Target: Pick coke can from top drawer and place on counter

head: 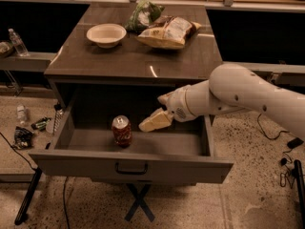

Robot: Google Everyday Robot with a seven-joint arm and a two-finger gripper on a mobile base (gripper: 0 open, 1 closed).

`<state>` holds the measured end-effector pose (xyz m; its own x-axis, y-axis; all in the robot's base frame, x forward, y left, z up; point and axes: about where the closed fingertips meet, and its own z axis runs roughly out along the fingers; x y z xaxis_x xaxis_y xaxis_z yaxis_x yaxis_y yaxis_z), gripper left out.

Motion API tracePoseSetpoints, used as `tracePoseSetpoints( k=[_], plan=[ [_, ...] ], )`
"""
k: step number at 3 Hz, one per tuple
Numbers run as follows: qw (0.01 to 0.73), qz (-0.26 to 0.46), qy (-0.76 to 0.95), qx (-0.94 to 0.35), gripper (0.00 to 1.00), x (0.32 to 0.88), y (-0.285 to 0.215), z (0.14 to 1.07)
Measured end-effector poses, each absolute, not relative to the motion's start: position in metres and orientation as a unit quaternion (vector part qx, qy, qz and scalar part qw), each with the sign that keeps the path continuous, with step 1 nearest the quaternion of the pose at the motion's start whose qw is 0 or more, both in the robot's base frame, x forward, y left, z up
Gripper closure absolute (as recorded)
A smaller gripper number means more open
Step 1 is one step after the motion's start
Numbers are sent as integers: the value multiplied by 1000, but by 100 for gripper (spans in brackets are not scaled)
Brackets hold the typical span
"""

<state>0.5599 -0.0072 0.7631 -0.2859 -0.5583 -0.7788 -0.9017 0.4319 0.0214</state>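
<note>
The coke can (122, 130) stands upright in the open top drawer (128, 166), left of its middle. The drawer is pulled out from under the counter (119, 61), its front panel bearing a small dark handle (130, 168). My gripper (148, 124) reaches down into the drawer from the right. Its pale tip is just right of the can, a small gap away, and holds nothing. The white arm (238, 97) comes in from the right edge.
On the counter lie a white bowl (106, 34), a chip bag (167, 32) and a green bag (144, 14). A water bottle (18, 42) stands on the left ledge. Clutter and cables lie on the floor at left.
</note>
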Motion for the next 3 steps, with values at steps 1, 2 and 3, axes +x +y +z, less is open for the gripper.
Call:
tracePoseSetpoints(
  k=[1,2,3],
  plan=[
    [357,251,759,-484,24,569,6,746],
    [358,268,737,-507,0,578,36,727],
    [364,279,718,-523,6,584,60,713]
  ],
)
